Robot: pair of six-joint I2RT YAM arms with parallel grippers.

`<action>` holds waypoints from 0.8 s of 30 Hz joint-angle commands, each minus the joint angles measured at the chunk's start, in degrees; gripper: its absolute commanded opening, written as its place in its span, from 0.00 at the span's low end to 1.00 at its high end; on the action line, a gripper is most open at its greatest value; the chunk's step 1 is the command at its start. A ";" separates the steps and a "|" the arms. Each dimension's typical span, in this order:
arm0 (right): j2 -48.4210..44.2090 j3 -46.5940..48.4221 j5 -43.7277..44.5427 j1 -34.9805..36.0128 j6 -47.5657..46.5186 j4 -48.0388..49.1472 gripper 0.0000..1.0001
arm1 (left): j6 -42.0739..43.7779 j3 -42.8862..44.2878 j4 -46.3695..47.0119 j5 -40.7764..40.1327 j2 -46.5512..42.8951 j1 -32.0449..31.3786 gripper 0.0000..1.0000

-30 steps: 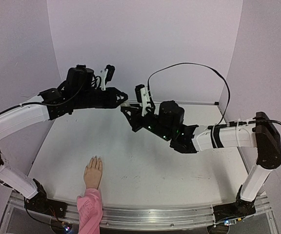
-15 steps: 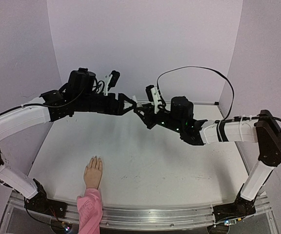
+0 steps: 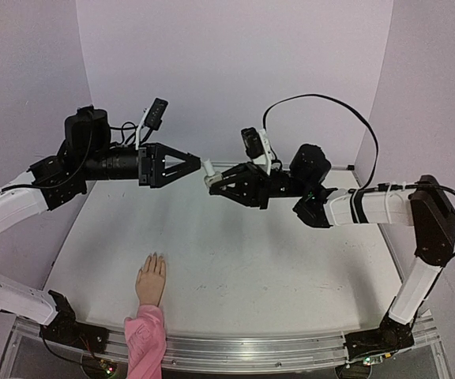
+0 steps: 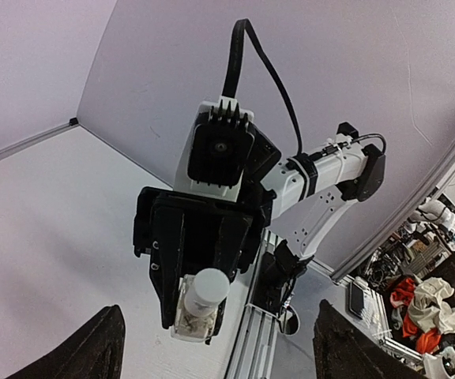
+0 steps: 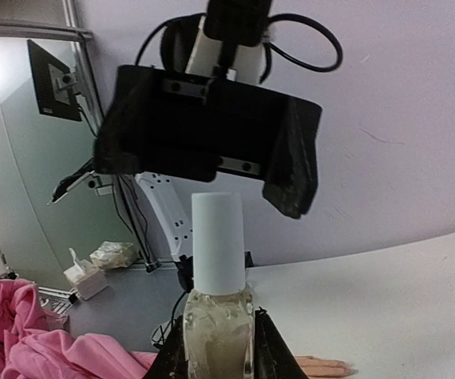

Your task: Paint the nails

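A small glass bottle (image 3: 209,169) with a white cap (image 5: 218,241) is held up in mid-air, my right gripper (image 3: 216,180) shut on its body (image 5: 218,332). My left gripper (image 3: 197,161) is open and faces the cap from the left, a short gap away. In the left wrist view the cap (image 4: 206,290) points straight at the camera, between my wide-spread fingers (image 4: 99,347). The mannequin hand (image 3: 152,280) with its pink sleeve (image 3: 145,338) lies flat at the table's near edge. Its nails (image 3: 155,257) are barely distinguishable from the skin.
The white table (image 3: 291,260) is enclosed by pale walls at the back and sides. An aluminium rail (image 3: 251,351) runs along the near edge. Both arms hang high over the back half of the table. A black cable (image 3: 322,106) loops above the right wrist.
My left gripper has opened and drawn back to the left, away from the cap. My right gripper has turned the bottle to point left and lowered it slightly.
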 commanded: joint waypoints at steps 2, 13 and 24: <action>2.39 3.26 -6.73 -0.06 13.10 17.47 0.00 | -0.62 1.74 5.43 8.08 1.56 -0.25 0.81; 2.97 3.24 -5.80 -0.04 13.26 18.02 0.00 | -1.08 5.17 7.21 9.60 6.28 -1.61 0.52; 3.20 2.73 -5.56 -0.04 11.91 17.85 0.00 | -1.64 6.36 7.21 5.95 8.69 -1.61 0.26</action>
